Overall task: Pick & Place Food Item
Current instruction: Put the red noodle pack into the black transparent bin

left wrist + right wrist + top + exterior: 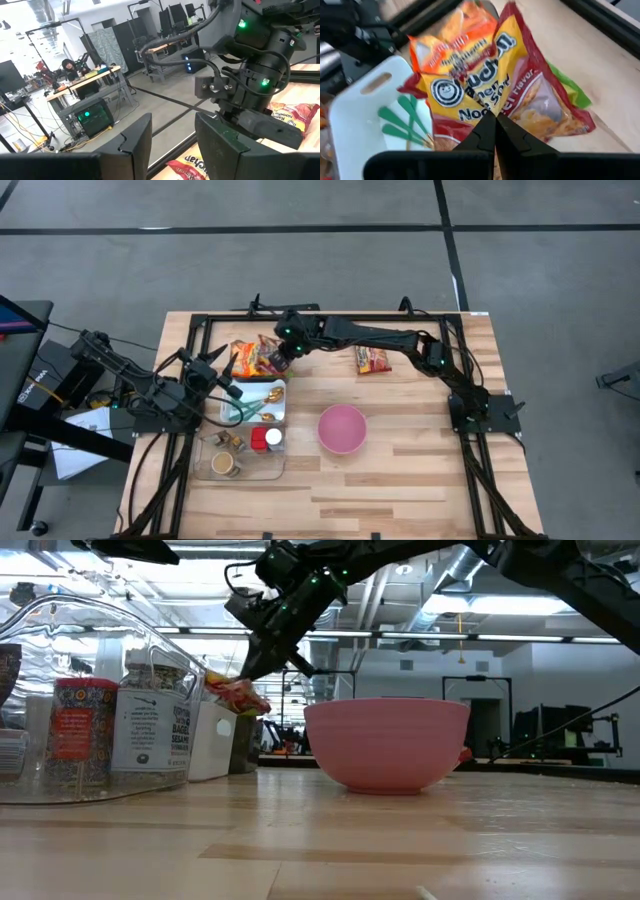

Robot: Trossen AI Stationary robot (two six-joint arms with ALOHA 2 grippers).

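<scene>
Overhead: right gripper (283,358) reaching across the tabletop's far edge, closed on a ramen packet (256,357) beside the far end of the white tray (273,392). Second noodle packet (373,360) lying near the far edge, apart; pink bowl (342,429) mid-table. Left gripper (222,372) waiting at the tabletop's left edge, partly open, holding nothing.

Low across the table: packet (235,693) hanging off the tabletop from the pinch, short of the bowl (386,742); clear container (95,710) of jars alongside.

Left wrist: fingers (132,145) parted, empty.

Right wrist: fingertips (496,134) shut tight on the packet's (485,92) lower edge, another packet (452,42) behind, green utensils (402,120) on the tray.

Risk: thin edge pinch on slick film, so possible slipping mid-carry; dangling bag possibly clipping the bowl rim.
</scene>
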